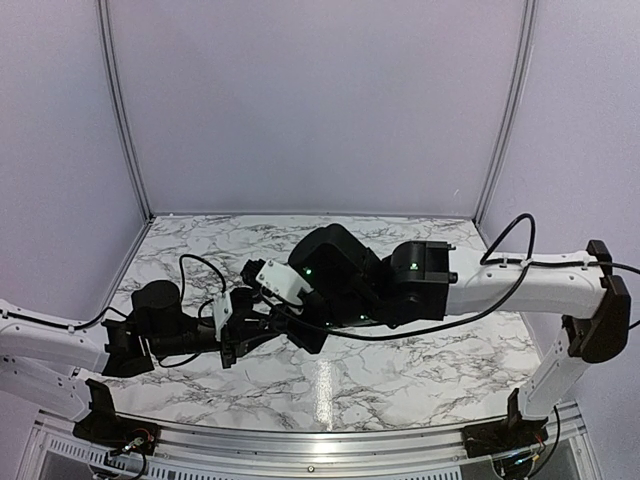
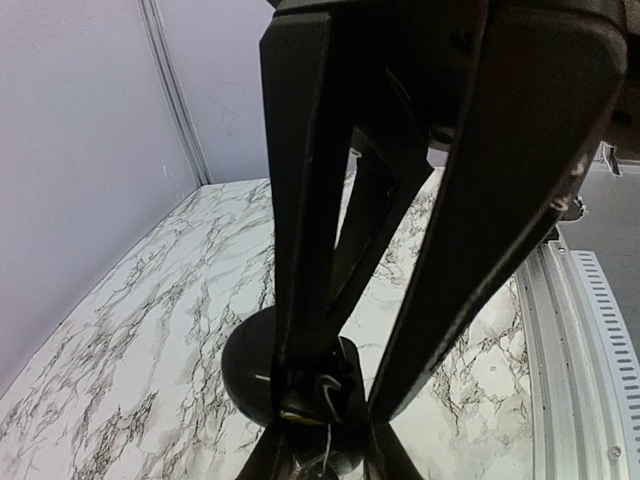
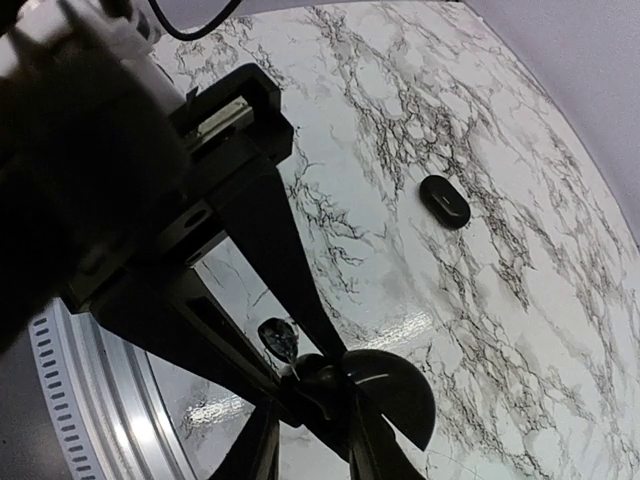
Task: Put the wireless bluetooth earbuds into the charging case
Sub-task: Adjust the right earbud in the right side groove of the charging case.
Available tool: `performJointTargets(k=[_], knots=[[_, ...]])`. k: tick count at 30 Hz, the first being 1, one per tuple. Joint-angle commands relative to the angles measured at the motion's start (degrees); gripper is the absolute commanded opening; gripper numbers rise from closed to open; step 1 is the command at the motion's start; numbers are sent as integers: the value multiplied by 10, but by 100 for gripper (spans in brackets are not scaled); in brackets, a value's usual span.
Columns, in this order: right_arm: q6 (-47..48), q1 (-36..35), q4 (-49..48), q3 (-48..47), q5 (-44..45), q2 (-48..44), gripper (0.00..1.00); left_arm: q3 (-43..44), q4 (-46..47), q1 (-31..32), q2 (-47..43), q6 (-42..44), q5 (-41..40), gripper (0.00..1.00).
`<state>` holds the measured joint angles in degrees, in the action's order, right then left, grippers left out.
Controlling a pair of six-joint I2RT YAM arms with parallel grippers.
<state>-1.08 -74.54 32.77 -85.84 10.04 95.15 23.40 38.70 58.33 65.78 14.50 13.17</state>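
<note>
The left gripper is closed tightly on the edge of the round black charging case. The right gripper reaches the same case, and its jaws stand part open. One glossy earbud shows just beside the case, and a black oval piece lies well apart on the marble table.
</note>
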Motion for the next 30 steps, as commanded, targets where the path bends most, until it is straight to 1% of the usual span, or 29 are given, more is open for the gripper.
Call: performJointTargets(k=[1,13,20,27,30], knots=[[-6,5,15,-35,10,15,26,16,5,9,8,11,-12,0],[-4,5,45,-69,47,43,28,23,-14,22,15,32,-38,0],[0,5,53,-83,47,60,28,28,-19,28,22,38,-39,0],[-12,5,50,-84,51,66,31,32,-20,33,29,38,-48,0],[-21,6,32,-71,55,59,32,32,-18,34,26,32,-43,0]])
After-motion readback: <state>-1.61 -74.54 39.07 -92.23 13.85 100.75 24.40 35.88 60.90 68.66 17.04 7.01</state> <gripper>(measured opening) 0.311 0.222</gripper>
